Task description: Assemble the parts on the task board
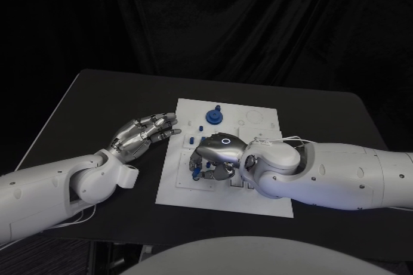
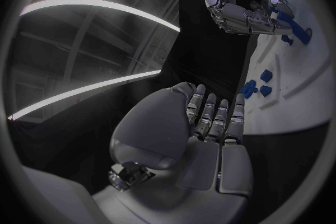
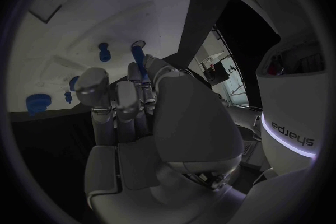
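The right robot hand (image 1: 217, 157) lies over the near-left part of the task board (image 1: 258, 194), palm down, its fingers curled around a long blue part (image 3: 138, 61). In the right wrist view this part stands up between the fingers, so the hand holds it. Small blue parts (image 1: 195, 167) lie on the board just beside this hand, toward the board's left edge.

The task board is a white plate in the middle of the black worktop (image 1: 95, 102), its long sides running from the near edge to the far edge of the worktop.

The left robot hand (image 1: 144, 133) is held above the worktop just beside the left edge of the board, about halfway along it. Its fingers are stretched out straight and close side by side, the tips reaching the board's edge; it holds nothing.

Farther on, near the far edge of the board, a blue part with a round base (image 1: 213, 115) stands upright in the board.
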